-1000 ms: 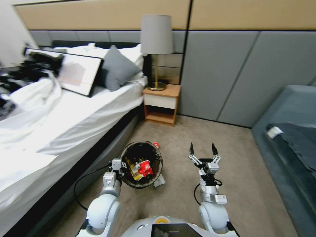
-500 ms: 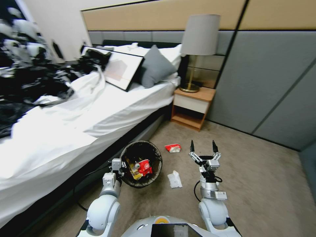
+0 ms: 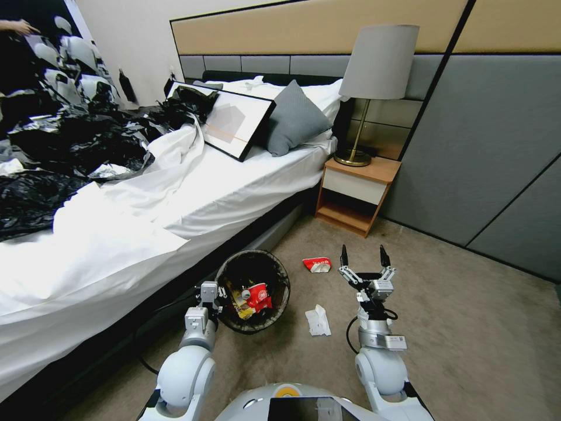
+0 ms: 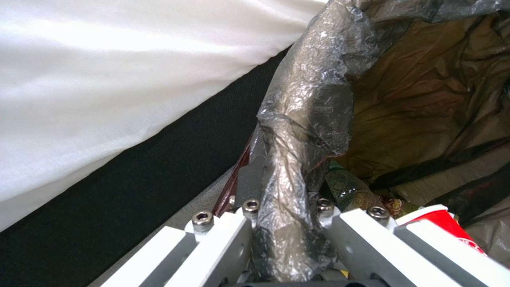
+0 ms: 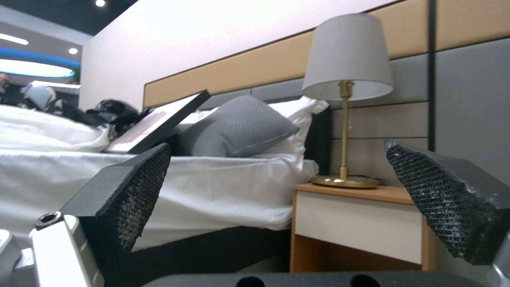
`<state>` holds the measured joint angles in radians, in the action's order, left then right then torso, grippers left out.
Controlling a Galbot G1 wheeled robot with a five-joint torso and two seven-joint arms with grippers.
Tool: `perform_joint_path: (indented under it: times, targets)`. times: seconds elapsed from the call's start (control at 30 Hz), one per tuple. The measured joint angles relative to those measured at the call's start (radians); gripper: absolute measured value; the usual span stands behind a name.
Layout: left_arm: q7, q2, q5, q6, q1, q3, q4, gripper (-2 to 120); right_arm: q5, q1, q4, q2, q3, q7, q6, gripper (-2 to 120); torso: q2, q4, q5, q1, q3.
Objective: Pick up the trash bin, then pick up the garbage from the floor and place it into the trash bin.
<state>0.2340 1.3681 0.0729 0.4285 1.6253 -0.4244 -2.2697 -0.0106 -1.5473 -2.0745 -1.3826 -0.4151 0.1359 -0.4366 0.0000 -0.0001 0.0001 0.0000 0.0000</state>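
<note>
The trash bin (image 3: pixel 252 255), round and lined with a dark bag, hangs low beside the bed with red and yellow wrappers (image 3: pixel 257 296) inside it. My left gripper (image 3: pixel 218 294) is shut on its left rim. In the left wrist view the bag-covered rim (image 4: pixel 304 119) runs between the left gripper (image 4: pixel 287 233) jaws, next to a red wrapper (image 4: pixel 450 227) in the bin. On the carpet lies garbage: a red wrapper (image 3: pixel 317 265) and crumpled white paper (image 3: pixel 318 321). My right gripper (image 3: pixel 364 255) stands open and empty, just right of the red wrapper. Its dark pads (image 5: pixel 135 187) are spread wide.
The bed (image 3: pixel 146 234) runs along my left, with black plastic bags (image 3: pixel 70 146), a framed picture (image 3: pixel 236 124) and a grey pillow (image 3: pixel 295 120) on it. A wooden nightstand (image 3: pixel 356 196) with a lamp (image 3: pixel 377 70) stands ahead against the grey panelled wall. Open carpet (image 3: pixel 467 327) lies to the right.
The whole picture has shifted right, so the camera has turned left. The red wrapper and white paper have come into full view. Both grippers keep their poses.
</note>
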Motion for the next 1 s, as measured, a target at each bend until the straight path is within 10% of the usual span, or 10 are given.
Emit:
perform_joint_path:
  times: [0.6,1.0]
  targets:
    - [0.002,0.014,-0.023,-0.004,0.010,0.005,0.005,0,-0.373,0.171,0.203,0.193,0.218,0.131,0.443,100,0.000,0.0001,0.0002,0.000,0.000]
    - [0.001,0.036,-0.047,-0.005,0.008,0.018,0.020,0,-0.341,0.202,0.367,0.228,0.314,0.132,0.592,100,0.000,0.0001,0.0003,0.000,0.000]
